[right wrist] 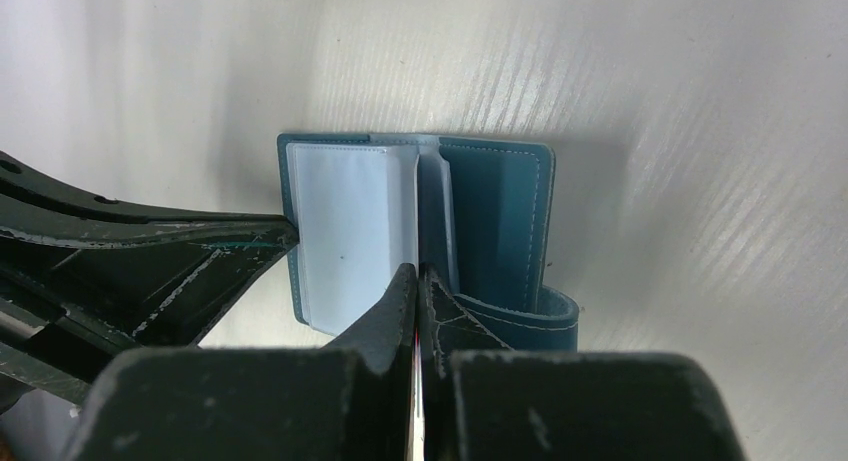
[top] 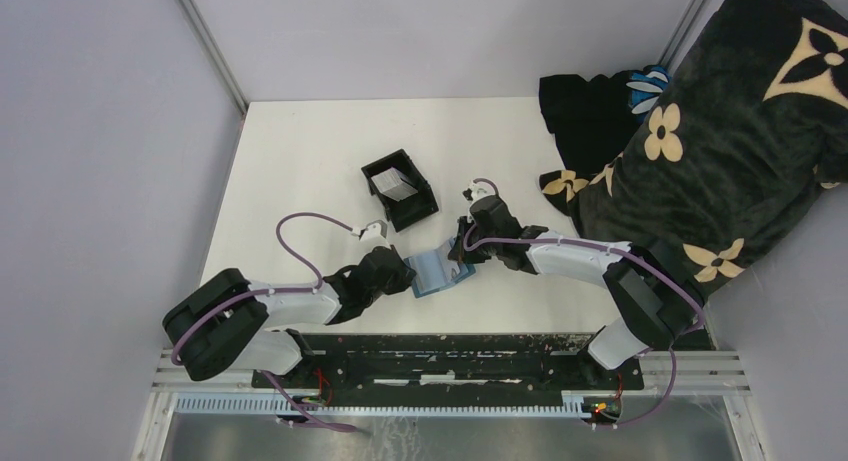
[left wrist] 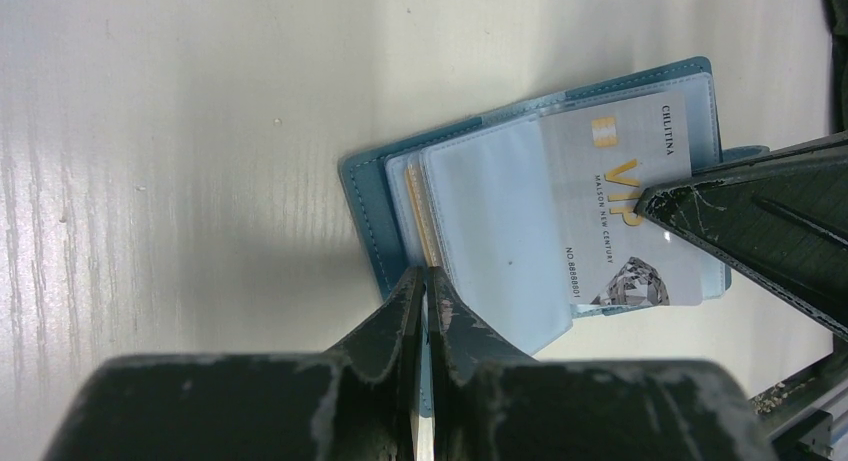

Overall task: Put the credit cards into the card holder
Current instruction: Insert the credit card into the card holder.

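Card holder [top: 438,271] lies open on the tabletop [top: 300,151], mid near edge, between both hands. Left hand [left wrist: 426,281] and right hand [right wrist: 418,278] are each pinched tight on its leaves, one credit card [left wrist: 625,211] sleeved inside.

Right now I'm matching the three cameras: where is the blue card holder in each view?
Top external: card holder low centre, below the black box.
Left wrist: card holder centre-right, open, credit card on it.
Right wrist: card holder centre, open, at the right gripper.
Shared landmark: the left gripper at its edge.
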You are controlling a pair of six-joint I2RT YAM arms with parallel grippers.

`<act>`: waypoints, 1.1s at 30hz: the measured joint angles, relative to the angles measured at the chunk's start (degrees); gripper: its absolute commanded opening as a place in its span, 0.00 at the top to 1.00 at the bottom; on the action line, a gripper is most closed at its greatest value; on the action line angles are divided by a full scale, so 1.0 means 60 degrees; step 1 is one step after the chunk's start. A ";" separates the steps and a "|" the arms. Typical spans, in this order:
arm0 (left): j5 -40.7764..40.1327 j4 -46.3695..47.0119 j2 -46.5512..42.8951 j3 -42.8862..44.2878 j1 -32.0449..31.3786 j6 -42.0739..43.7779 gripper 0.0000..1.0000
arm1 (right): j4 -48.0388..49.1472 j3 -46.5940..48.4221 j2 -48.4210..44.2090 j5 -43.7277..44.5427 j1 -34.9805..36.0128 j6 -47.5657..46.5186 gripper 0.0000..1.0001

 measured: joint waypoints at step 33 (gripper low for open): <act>-0.0040 0.0291 0.0062 -0.0131 0.0000 -0.0004 0.90 | 0.0280 -0.0168 -0.0095 -0.0015 -0.0040 0.0222 0.99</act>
